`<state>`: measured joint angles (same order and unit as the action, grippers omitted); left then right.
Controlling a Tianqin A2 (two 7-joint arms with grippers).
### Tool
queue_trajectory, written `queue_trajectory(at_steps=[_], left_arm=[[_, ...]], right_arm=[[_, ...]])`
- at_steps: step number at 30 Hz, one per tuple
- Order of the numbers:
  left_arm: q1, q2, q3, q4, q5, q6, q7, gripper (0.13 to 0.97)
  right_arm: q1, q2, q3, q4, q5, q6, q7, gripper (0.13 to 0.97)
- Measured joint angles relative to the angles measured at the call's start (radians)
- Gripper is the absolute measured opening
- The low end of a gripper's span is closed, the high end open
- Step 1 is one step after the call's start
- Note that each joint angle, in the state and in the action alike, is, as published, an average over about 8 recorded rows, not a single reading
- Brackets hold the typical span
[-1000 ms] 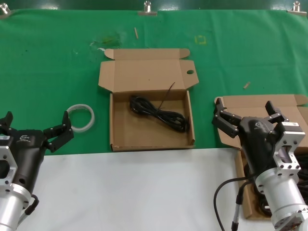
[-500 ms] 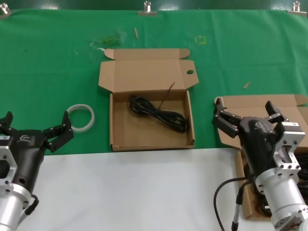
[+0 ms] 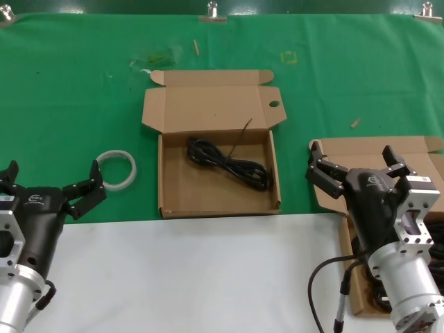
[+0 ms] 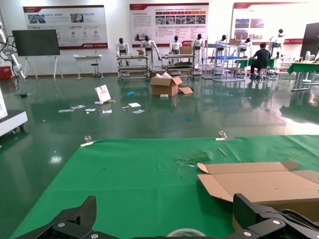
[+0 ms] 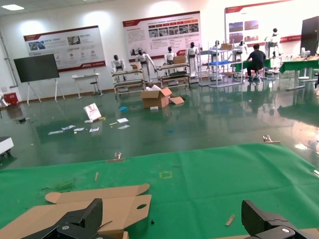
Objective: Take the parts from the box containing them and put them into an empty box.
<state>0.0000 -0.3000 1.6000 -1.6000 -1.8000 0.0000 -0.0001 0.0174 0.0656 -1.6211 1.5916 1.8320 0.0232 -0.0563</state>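
The box with a round hole (image 3: 274, 105) in its lid flap lies open at the middle of the green mat, its wall (image 3: 161, 177) brown cardboard. One part, a coiled black cable (image 3: 229, 165), lies inside it. The other brown box (image 3: 361, 147) sits at the right, mostly hidden under my right arm; dark coils (image 3: 380, 295) show in it beside the wrist. My right gripper (image 3: 352, 155) hangs open above that box's lid. Low at the left, my left gripper (image 3: 53, 171) is open and holds nothing. The right wrist view shows the holed lid (image 5: 99, 204) beyond its open gripper (image 5: 174, 219).
A white ring (image 3: 116, 168) lies on the mat just ahead of the left gripper, also seen as a white ring (image 4: 185, 232) in the left wrist view. A small wood scrap lies near the right box. A white table surface (image 3: 208, 277) fronts the mat.
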Motion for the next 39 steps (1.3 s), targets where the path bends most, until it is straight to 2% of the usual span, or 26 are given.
queue_trajectory(at_steps=[39], left_arm=[[0.0, 0.0, 0.0, 0.0, 0.0, 0.0, 0.0, 0.965]], right_arm=[[0.0, 0.0, 0.0, 0.0, 0.0, 0.0, 0.0, 0.966]])
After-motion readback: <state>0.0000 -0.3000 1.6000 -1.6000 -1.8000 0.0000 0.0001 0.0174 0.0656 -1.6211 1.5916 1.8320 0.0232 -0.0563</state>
